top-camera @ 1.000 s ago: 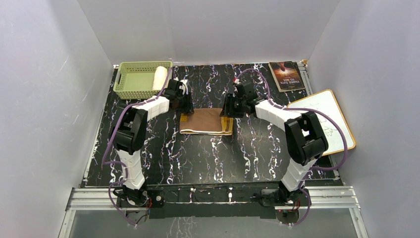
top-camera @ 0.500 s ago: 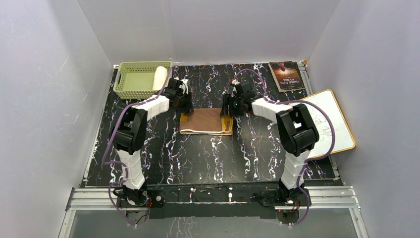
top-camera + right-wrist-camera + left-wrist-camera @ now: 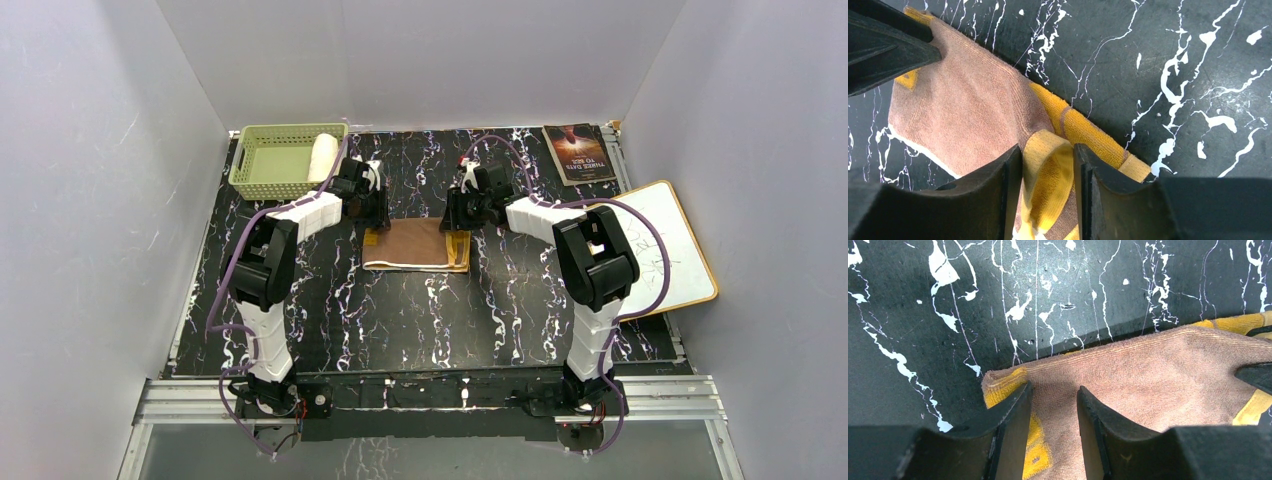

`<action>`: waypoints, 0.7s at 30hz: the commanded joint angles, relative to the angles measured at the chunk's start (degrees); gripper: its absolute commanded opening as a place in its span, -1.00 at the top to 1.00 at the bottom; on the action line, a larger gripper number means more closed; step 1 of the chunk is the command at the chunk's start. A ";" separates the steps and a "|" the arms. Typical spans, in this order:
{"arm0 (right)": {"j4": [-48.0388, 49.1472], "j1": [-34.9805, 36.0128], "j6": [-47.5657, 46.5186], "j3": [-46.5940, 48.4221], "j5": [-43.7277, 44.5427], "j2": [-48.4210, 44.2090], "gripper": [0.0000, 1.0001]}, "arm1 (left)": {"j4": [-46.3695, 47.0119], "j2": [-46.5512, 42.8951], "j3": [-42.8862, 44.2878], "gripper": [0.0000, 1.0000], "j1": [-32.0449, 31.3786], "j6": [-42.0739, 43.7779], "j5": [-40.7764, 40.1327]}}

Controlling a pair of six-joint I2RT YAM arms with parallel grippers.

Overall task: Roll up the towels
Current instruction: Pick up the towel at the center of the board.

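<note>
The orange-yellow towel (image 3: 417, 245) lies flat mid-table, its brown side up. In the left wrist view my left gripper (image 3: 1054, 388) stands on the far left corner of that towel (image 3: 1158, 365), its jaws apart and the cloth flat between them. At the far right corner, my right gripper (image 3: 1047, 147) is still part open around a raised yellow fold (image 3: 1048, 170) of the towel's (image 3: 963, 110) edge; the fold fills the gap. From above, my left gripper (image 3: 377, 215) and my right gripper (image 3: 458, 218) flank the far edge. The cream-white towel (image 3: 322, 157) lies rolled in the basket.
A pale green slotted basket (image 3: 270, 165) stands at the far left corner. At the far right lies a dark book (image 3: 578, 153), with a whiteboard (image 3: 665, 250) along the right edge. Grey walls enclose three sides.
My right arm has swung inward, its gripper still at the towel's far right corner, and its jaws have narrowed a little around the yellow fold. The left arm and the towel's body have stayed put.
</note>
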 commanded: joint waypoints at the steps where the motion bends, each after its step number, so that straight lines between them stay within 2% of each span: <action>1: 3.97 -0.21 -1.12 2.38 -2.09 0.88 0.27 | -1.66 0.40 1.89 0.26 0.41 1.35 -0.28; 5: 3.94 -0.19 -1.12 1.74 -1.72 0.81 0.36 | -1.62 0.12 1.74 0.26 0.41 1.72 -0.49; 8: 3.91 -0.24 -1.15 1.19 -0.86 0.88 0.34 | -1.62 -0.10 1.75 0.26 0.43 1.89 -0.40; 11: 4.06 -0.33 -1.65 0.88 0.37 0.97 -0.06 | -1.70 -0.35 1.77 0.26 0.65 1.99 -0.21; 13: 4.39 -0.46 -2.15 0.91 0.95 1.18 -0.18 | -1.77 -0.45 1.71 0.26 0.67 2.08 -0.09; 17: 4.37 -0.81 -3.09 1.75 1.38 1.82 -0.23 | -1.96 -0.71 1.57 0.26 0.83 2.30 0.00; 21: 5.42 -1.00 -3.42 2.07 -0.66 2.35 -0.16 | -1.88 -0.99 1.27 0.26 0.94 2.35 0.03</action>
